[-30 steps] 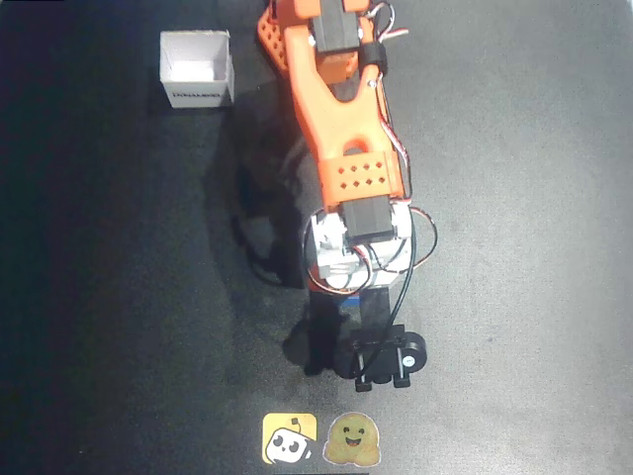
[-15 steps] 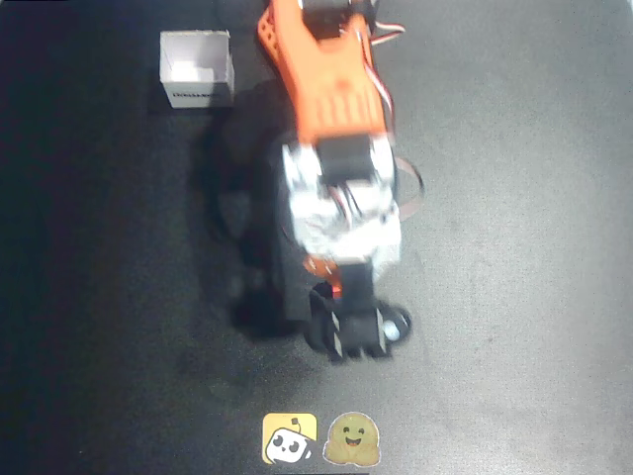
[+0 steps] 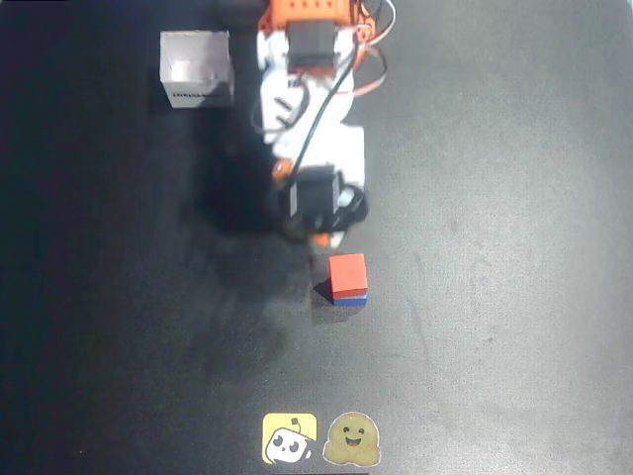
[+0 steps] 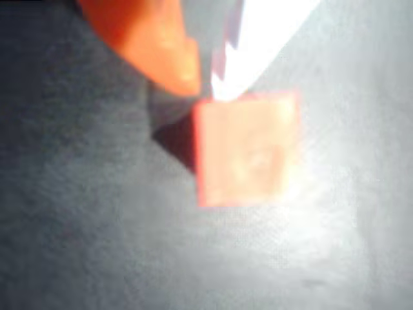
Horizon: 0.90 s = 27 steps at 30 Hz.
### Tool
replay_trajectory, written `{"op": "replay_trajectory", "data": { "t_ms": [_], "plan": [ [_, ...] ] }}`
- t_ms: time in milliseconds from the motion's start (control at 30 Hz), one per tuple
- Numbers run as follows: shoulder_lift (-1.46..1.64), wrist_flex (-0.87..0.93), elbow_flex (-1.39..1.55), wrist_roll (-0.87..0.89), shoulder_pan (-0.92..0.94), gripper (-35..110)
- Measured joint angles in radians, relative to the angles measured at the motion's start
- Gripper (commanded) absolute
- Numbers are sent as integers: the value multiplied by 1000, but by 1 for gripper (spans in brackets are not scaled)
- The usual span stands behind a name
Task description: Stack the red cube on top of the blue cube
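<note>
In the overhead view, the red cube (image 3: 348,274) sits squarely on the blue cube (image 3: 352,297) just below the frame's centre, with the gripper (image 3: 318,236) close above it in the picture and holding nothing, though I cannot tell how wide its jaws stand. In the wrist view, the red cube (image 4: 246,150) fills the blurred middle, just below the orange finger (image 4: 145,42) at upper left. Both cubes look light, rigid and matte, so a pinch across two opposite flat side faces should hold, while the stack would probably topple if nudged.
</note>
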Motion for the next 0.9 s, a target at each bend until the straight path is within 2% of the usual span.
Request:
{"op": "replay_trajectory", "data": {
  "t_ms": [333, 500, 700, 900],
  "plan": [
    [437, -21, 319, -2, 17, 0],
    [736, 57, 483, -3, 32, 0],
    [798, 149, 497, -9, 40, 0],
    [804, 333, 499, -9, 38, 0]
  ]
}}
